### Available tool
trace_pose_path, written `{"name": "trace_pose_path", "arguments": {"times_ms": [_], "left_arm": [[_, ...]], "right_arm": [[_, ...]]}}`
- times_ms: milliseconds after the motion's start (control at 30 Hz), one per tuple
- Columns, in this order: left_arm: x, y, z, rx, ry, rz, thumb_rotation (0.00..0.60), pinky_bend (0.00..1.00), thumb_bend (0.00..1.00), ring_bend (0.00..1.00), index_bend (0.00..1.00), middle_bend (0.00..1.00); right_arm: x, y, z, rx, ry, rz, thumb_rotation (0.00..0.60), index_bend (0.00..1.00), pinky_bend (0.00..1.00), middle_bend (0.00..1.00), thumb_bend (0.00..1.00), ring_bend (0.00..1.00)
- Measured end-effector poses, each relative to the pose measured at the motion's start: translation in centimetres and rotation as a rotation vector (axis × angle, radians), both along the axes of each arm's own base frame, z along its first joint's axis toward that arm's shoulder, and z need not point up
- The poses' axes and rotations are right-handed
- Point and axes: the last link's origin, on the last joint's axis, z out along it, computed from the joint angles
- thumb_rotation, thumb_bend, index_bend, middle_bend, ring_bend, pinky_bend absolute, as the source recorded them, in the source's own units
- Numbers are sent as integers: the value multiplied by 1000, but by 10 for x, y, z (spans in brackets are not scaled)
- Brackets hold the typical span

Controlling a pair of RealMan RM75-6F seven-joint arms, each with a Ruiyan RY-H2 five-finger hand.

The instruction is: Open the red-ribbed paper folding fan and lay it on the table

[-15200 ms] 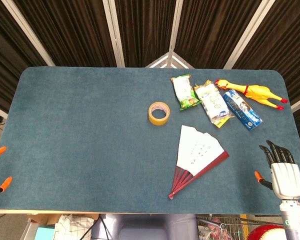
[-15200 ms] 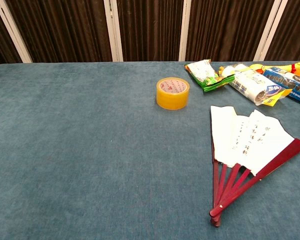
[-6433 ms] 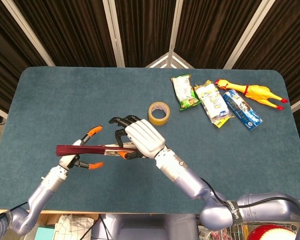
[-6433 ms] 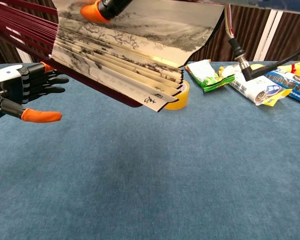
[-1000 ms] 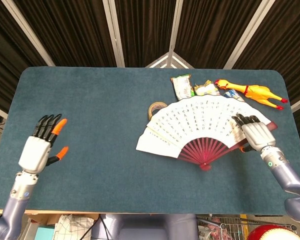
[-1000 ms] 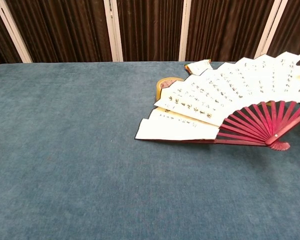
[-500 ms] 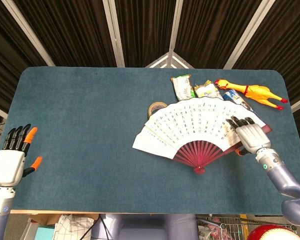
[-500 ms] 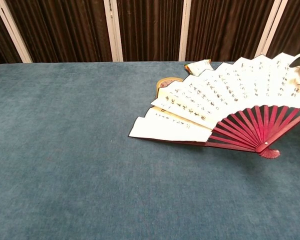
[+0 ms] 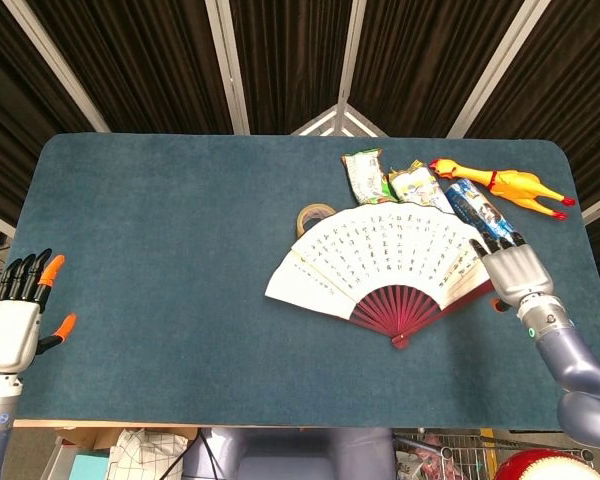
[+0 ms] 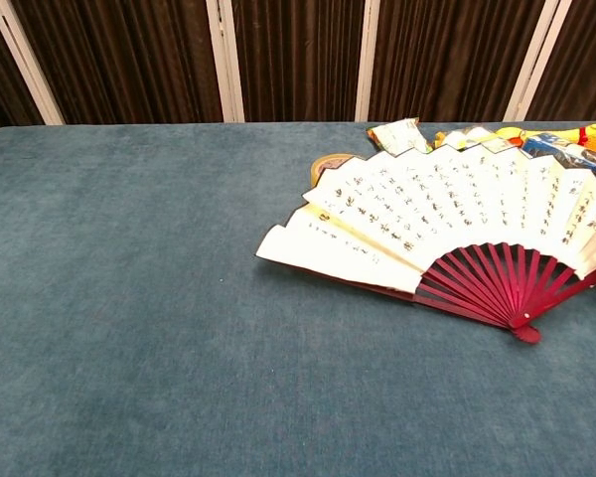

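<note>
Your folding fan (image 9: pixel 380 258) lies spread open on the table (image 9: pixel 160 230), covering the tape roll (image 9: pixel 315 213). It looks light, with creasable paper; grip the stiff red ribs (image 10: pixel 497 278). Right hand (image 9: pixel 516 272) touches its edge, fingers extended, holding nothing; left hand (image 9: pixel 15 320) waits open.

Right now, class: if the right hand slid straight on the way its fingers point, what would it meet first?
The right hand points toward the table's far edge. First in line looks like the blue snack packet, just beyond the open fan's right edge, though height is unclear.
</note>
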Motion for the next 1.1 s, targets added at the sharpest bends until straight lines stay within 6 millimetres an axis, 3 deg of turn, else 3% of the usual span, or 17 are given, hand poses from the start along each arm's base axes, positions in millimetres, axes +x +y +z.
{"name": "trace_pose_path", "arguments": {"times_ms": [200,433,900,1100], "left_arm": [[-2,-1,4,28,31,9,600,0,382,0,10,0],[-5,-9,9,9,101,104,600,0,387,0,70,0],[1,-40,29,-36,93,215,600,0,387,0,61,0],[0,-44,33,-32,88,203,600,0,387,0,61,0]], "right_arm": [[13,7,6,-26,-170,-31,600,0,87,55,261,154],[18,47,7,-82,-367,30,600,0,87,55,261,156],[-17,152,-12,-353,-543,160,600,0,87,55,261,156],[-35,171,-13,-404,-474,164,600,0,87,55,261,156]]}}
